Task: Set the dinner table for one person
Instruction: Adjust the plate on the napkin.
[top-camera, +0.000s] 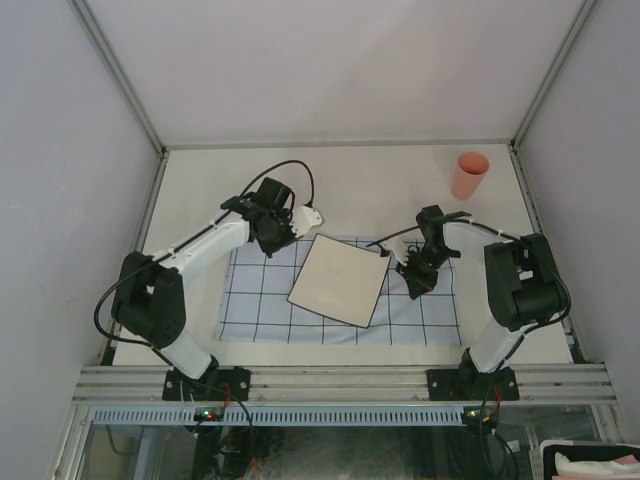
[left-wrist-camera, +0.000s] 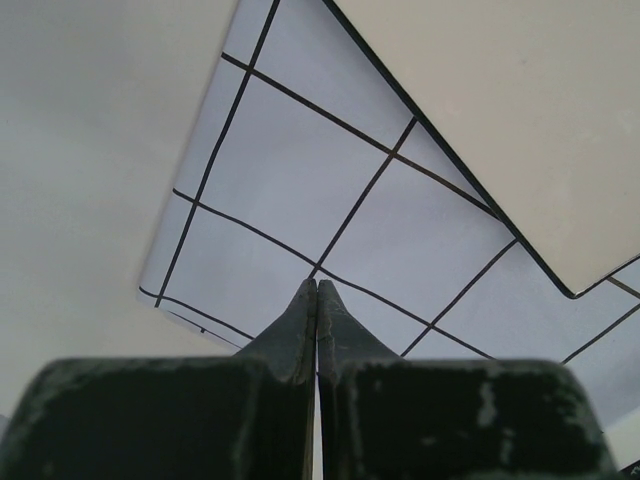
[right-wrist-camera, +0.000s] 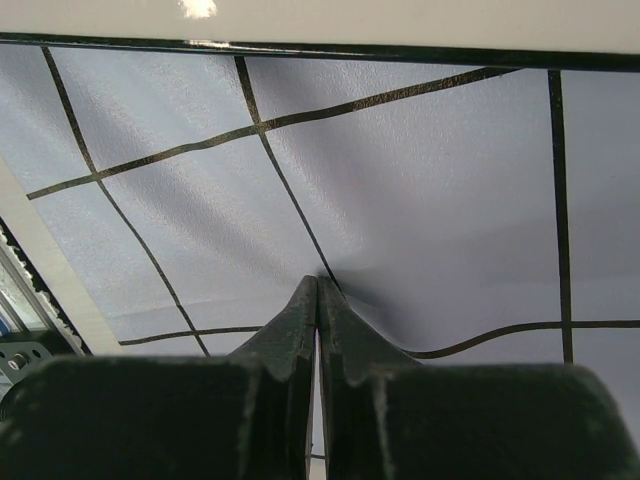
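**Top view.** One off-white desk (top-camera: 380, 180) carries one light-blue grid cloth (top-camera: 260, 300) near its front edge, apparently serving as the placemat. One square plate (top-camera: 340, 280) lies askew on the cloth. One pink cup (top-camera: 470, 175) stands well apart at the far right corner, not yet set in place.

**Left wrist.** The left hand (left-wrist-camera: 317, 290) is clenched with nothing visible between its fingers, and it hangs over the cloth beside the plate.

**Right wrist.** The right hand (right-wrist-camera: 317, 285) is clenched, with its tips at a pucker in the cloth. Whether it is pinching or pressing cannot be told.

Top camera high, looking down on dinner table (top-camera: 380, 180); wrist cameras close above grid cloth (top-camera: 250, 310).
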